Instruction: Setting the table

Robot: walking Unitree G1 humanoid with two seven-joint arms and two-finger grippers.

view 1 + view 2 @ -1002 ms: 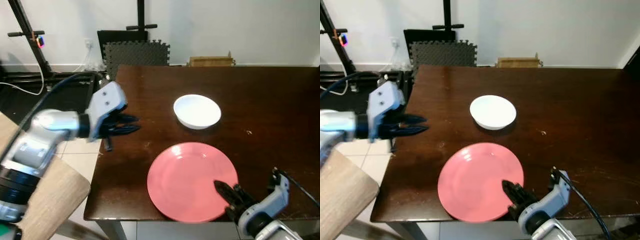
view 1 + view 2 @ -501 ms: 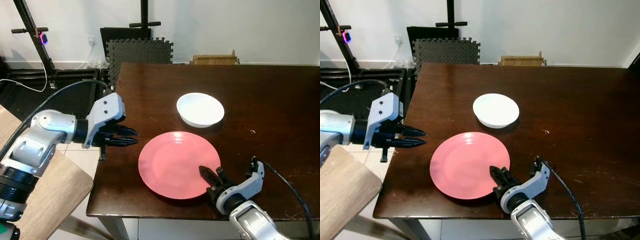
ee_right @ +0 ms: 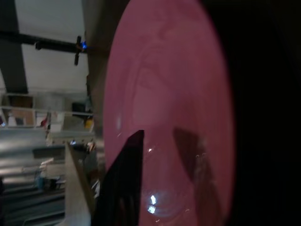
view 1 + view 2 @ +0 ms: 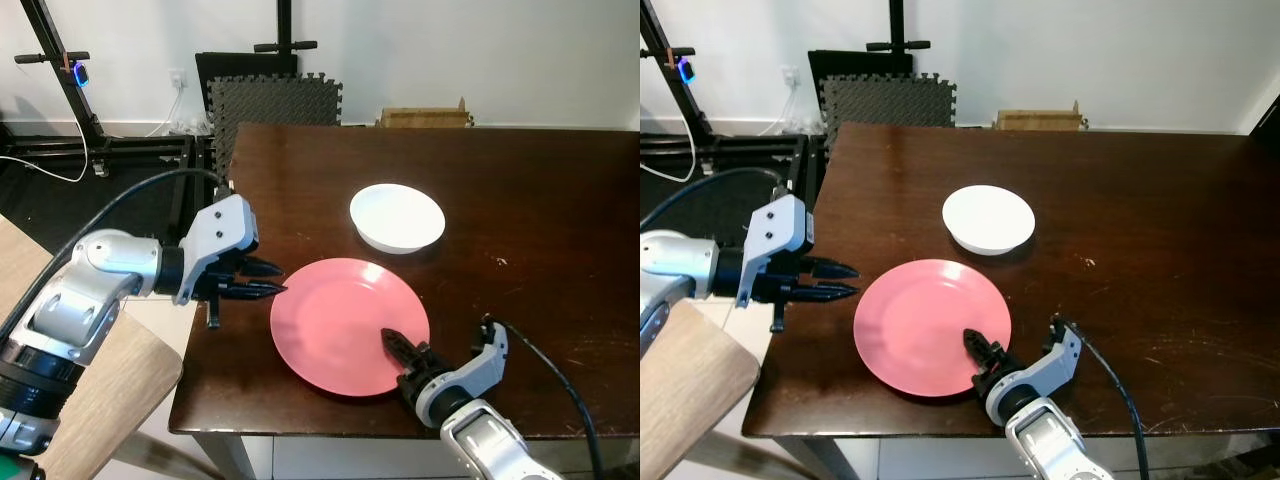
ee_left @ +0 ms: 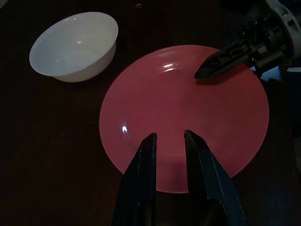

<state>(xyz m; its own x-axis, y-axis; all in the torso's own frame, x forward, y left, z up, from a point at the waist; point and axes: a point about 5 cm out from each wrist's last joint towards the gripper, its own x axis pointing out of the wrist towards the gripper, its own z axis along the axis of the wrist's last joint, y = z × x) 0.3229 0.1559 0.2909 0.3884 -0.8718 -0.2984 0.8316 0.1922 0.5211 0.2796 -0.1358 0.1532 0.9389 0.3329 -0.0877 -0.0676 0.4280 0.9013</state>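
Left eye view: a pink plate (image 4: pixel 345 322) lies flat on the dark table (image 4: pixel 540 200) near its front edge, where I watch both arms. My right gripper (image 4: pixel 398 346) is at the plate's near rim, fingers open, not gripping it. My left gripper (image 4: pixel 268 280) hovers just beside the plate's left rim, fingers slightly parted, holding nothing. A white bowl (image 4: pixel 397 217) sits just behind the plate.

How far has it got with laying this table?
Early days, by the look of it. A white bowl and a pink plate already sit on the dark table. In hand: the right gripper rests over the plate's near edge, while the left gripper hovers beside its other edge, jaws slightly apart. No cutlery or glasses are laid, so most of the setting seems left.
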